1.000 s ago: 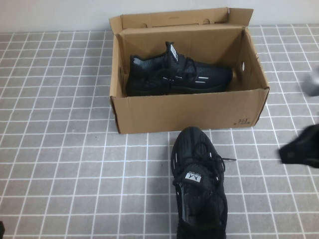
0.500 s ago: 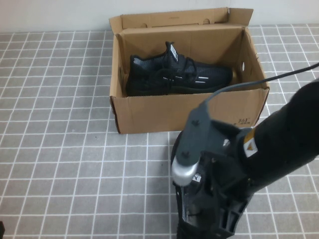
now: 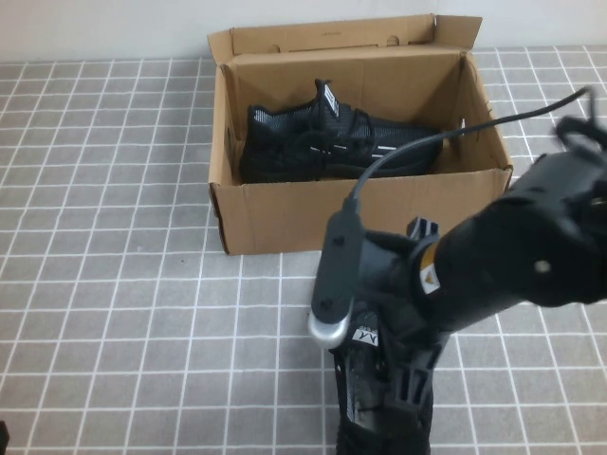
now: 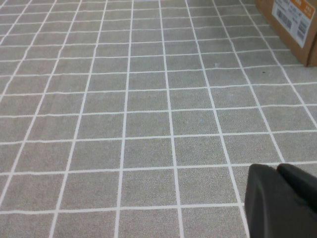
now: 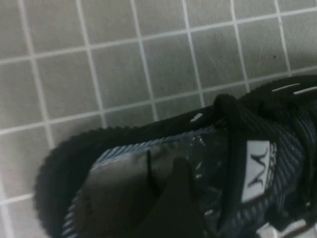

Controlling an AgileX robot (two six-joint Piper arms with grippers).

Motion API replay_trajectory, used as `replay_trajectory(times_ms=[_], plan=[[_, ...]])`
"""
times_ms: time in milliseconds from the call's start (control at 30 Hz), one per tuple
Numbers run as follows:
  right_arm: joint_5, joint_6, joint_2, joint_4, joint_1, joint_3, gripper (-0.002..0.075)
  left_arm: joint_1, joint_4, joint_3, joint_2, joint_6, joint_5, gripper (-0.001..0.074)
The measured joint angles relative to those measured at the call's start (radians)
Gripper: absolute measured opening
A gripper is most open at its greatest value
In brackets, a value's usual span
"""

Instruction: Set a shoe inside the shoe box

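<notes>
— Place of the black sneaker?
— Lower centre of the high view, flat on the grey tiled tabletop. Just in front of the cardboard shoe box, toe toward it, apart from the box wall. White tongue label facing up.
— And inside the box?
— A second black sneaker, upright on its sole along the back wall, lid flap standing open behind.
— Right gripper?
— Down over the sneaker on the tabletop, right at its opening, arm reaching in from the right edge of the frame. Wide open. No sign of a lift; sole flat on the tiles.
— Left gripper?
— Pressed closed on nothing, low over bare tiles just off the lower left corner of the high view, well apart from box and sneakers.
</notes>
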Motion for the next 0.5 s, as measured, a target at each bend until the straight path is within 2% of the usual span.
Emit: replay_trajectory(times_ms=[133,367,500], plan=[[-0.031,0.018,0.05,-0.056,0.0,0.0,0.0552,0.0,0.0,0.0,0.0,0.0,0.0,-0.0001],[-0.046,0.171,0.1,-0.228,0.0,-0.001,0.0549,0.0,0.0,0.0,0.0,0.0,0.0,-0.0001],[-0.051,0.194,0.11,-0.243,0.0,-0.002,0.0498,0.0,0.0,0.0,0.0,0.0,0.0,-0.0001]])
